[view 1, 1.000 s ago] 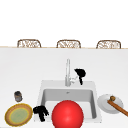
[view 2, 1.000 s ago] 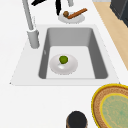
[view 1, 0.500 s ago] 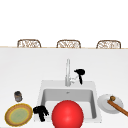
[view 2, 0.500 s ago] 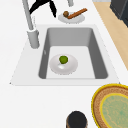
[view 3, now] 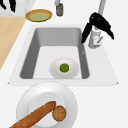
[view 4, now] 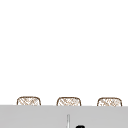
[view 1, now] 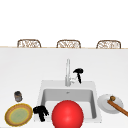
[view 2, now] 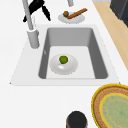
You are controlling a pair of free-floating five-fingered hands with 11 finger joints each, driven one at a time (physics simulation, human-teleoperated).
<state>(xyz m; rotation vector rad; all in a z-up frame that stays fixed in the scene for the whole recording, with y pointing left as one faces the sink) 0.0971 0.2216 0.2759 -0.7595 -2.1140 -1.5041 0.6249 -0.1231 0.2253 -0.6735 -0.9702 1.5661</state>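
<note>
Right hand (view 1: 78, 72) hovers w/ fingers relaxed, straight, pointing down, holding nothing — just beside the tall grey metal tap (view 1: 67, 72) behind the sink. Keep fingers aligned w/ its side lever. Left hand (view 1: 40, 111) idles at sink's front-left corner, fingers loose.

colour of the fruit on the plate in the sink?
Green; the fruit shows best in the right side view.

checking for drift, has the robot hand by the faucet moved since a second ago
Yes. In the front view the right robot hand has moved a little left, closer to the faucet, above the sink rim.
</note>
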